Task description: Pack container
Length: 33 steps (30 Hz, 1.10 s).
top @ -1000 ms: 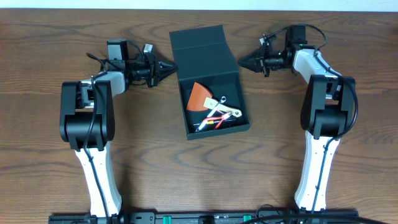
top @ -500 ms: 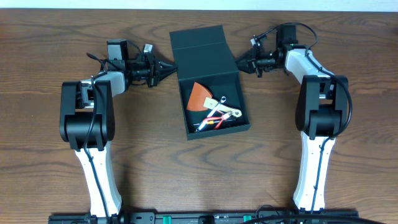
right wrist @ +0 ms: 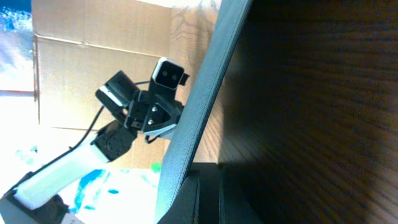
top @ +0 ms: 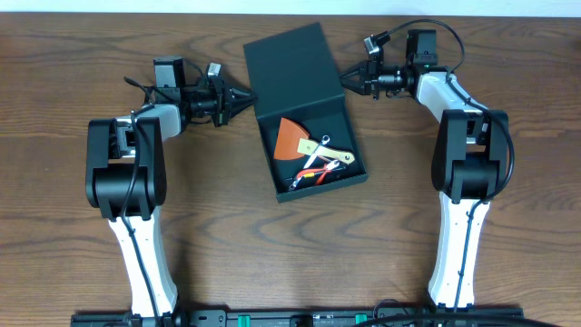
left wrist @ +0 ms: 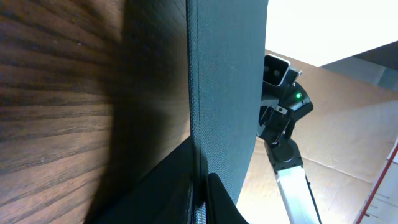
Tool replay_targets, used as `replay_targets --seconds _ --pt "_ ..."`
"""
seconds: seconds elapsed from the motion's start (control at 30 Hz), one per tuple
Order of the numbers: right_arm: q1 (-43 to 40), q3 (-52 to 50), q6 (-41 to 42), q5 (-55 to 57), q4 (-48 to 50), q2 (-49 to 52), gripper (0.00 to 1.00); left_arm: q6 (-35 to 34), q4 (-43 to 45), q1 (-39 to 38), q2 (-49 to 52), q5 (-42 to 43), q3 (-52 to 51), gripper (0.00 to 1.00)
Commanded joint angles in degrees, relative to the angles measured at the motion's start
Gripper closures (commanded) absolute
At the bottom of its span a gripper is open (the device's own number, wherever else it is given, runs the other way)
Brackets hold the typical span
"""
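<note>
The container (top: 322,189) is a dark teal-black box in the middle of the table. It holds an orange scraper (top: 290,141) and several small hand tools (top: 320,168). Its hinged lid (top: 295,68) stands partly raised at the far side. My left gripper (top: 245,98) is shut on the lid's left edge. In the left wrist view the lid (left wrist: 227,93) runs between my gripper's (left wrist: 200,205) fingers. My right gripper (top: 347,80) is shut, its tips against the lid's right edge. In the right wrist view the lid (right wrist: 205,93) lies along the outer side of one finger of my gripper (right wrist: 208,199).
Dark wood table (top: 209,227) all round the box. The table's far edge runs just behind the lid. Each wrist view shows the opposite arm past the lid: the right arm (left wrist: 283,118) and the left arm (right wrist: 149,99).
My right gripper moved left to the lid's right edge. The lid and the box have turned slightly. The left gripper has barely moved.
</note>
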Motion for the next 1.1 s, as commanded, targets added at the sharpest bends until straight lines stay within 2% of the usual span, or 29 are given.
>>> replay_targets --seconds 0.0,0.5,0.57,0.6,0.77,1.0,1.07 --pt "0.2 0.3 0.7 -6.3 0.6 -1.4 0.99 0.2 -0.3 -0.5 0.3 -0.3 0.3 0.94" --pt "0.2 0.3 0.9 -6.2 0.3 -1.4 0.99 0.1 -0.3 1.6 0.3 -1.8 0.3 0.94" --pt "0.2 0.3 0.8 -6.2 0.3 -1.4 0.99 0.2 -0.3 1.9 0.3 -1.8 0.3 0.83" --pt "0.2 0.3 0.8 -6.2 0.3 -1.4 0.99 0.2 -0.3 1.9 0.3 -1.8 0.3 0.72" --pt "0.1 0.3 0.8 -6.0 0.3 -1.4 0.99 0.2 -0.3 2.2 0.3 -1.8 0.3 0.58" --pt "0.0 0.3 0.9 -6.0 0.3 -1.4 0.99 0.8 -0.3 2.2 0.3 -1.8 0.3 0.59" --pt "0.0 0.3 0.9 -5.8 0.3 -1.4 0.99 0.8 -0.3 2.3 0.3 -2.2 0.3 0.62"
